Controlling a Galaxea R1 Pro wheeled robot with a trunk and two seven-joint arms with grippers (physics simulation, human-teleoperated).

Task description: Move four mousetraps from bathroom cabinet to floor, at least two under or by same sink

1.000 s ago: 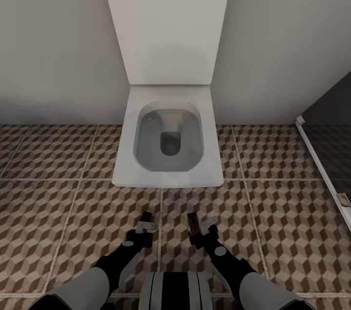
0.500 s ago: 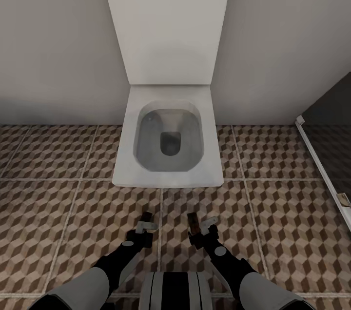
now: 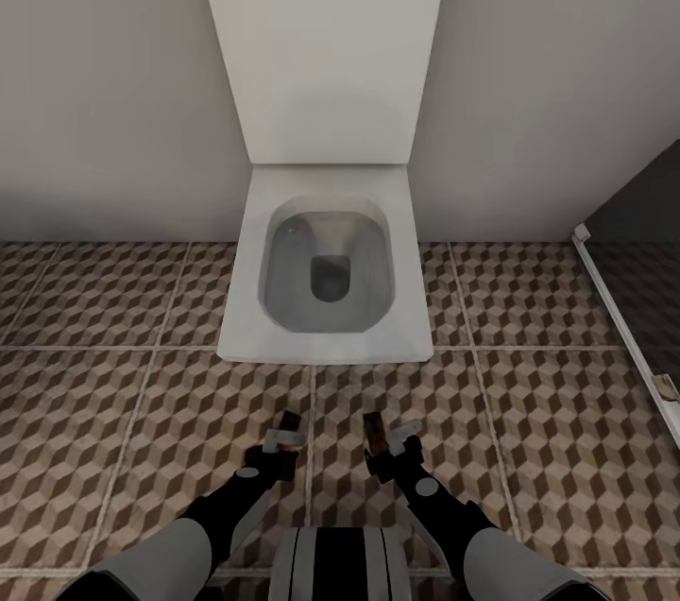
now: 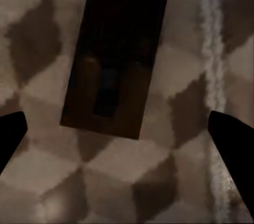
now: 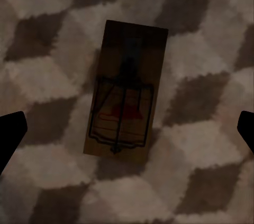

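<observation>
The bathroom floor [image 3: 529, 412] carries a white toilet [image 3: 326, 275] against the wall. In front of it, two mousetraps [image 3: 375, 431] [image 3: 286, 420] lie flat beneath the open, empty left end effector [image 3: 280, 439] and right end effector [image 3: 392, 438].

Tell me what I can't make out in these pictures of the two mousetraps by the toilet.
- Left mousetrap: left wrist view is dark and blurred, so its wire parts are unreadable.
- Both traps in the head view: too small and partly covered by the grippers.
- Right gripper: fingertips cut off at the right wrist view's edges.
- Sink and cabinet: outside these frames.
</observation>
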